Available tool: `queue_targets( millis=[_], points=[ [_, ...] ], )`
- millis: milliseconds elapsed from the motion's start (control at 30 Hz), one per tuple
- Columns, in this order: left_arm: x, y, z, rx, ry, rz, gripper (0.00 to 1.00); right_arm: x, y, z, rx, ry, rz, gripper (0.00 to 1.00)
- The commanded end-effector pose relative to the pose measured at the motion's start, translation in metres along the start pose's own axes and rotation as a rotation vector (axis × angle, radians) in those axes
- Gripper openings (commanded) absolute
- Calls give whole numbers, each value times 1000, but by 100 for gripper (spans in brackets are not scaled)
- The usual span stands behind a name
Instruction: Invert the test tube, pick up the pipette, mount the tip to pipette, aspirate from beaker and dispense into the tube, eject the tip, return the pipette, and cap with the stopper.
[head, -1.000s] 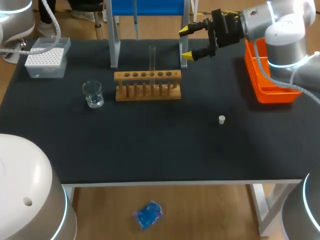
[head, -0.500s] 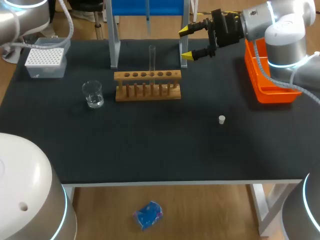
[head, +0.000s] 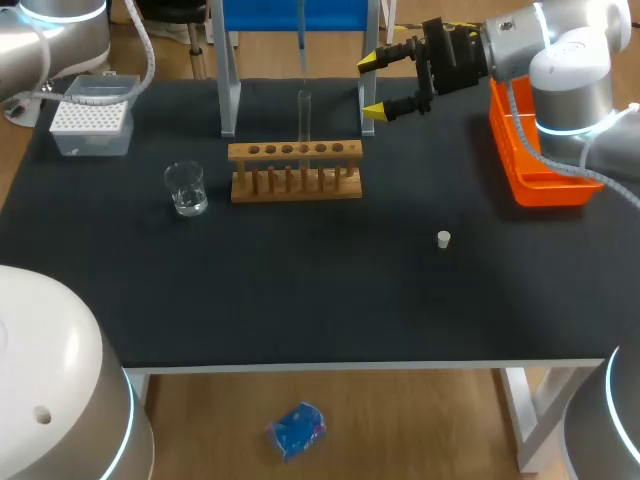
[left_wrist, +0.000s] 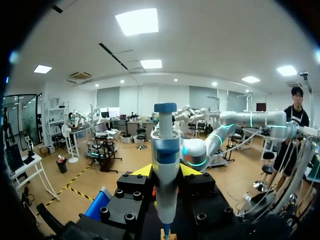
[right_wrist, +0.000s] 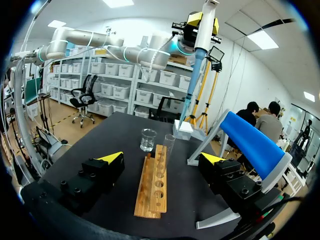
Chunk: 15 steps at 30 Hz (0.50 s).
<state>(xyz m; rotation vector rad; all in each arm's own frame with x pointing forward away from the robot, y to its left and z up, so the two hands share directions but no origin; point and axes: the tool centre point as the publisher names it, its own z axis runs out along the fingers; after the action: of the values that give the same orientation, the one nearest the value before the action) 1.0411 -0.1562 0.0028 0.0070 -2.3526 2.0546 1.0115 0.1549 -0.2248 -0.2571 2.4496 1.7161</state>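
A clear test tube stands upright in the wooden rack. My left gripper is shut on the white and blue pipette. In the right wrist view that pipette hangs high above the table, and its tip points down over the far end of the rack and the tube. The head view shows only the thin tip, above the tube. My right gripper hangs open to the right of the tube. A glass beaker and a white stopper sit on the table.
The tip box sits at the back left. The pipette stand, with grey posts and a blue panel, stands behind the rack. An orange bin sits at the back right, under my right arm.
My left arm has carried the pipette to the right, so its tip now hangs over the test tube. The right arm has not moved.
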Motion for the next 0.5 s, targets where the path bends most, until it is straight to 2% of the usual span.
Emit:
queue_targets(
  millis=[33, 500],
  points=[
    [5, 3, 1, 4, -8, -2, 0, 0, 0, 0, 0, 0, -1, 100],
    [14, 12, 5, 2, -8, -24, 0, 0, 0, 0, 0, 0, -1, 100]
  ],
)
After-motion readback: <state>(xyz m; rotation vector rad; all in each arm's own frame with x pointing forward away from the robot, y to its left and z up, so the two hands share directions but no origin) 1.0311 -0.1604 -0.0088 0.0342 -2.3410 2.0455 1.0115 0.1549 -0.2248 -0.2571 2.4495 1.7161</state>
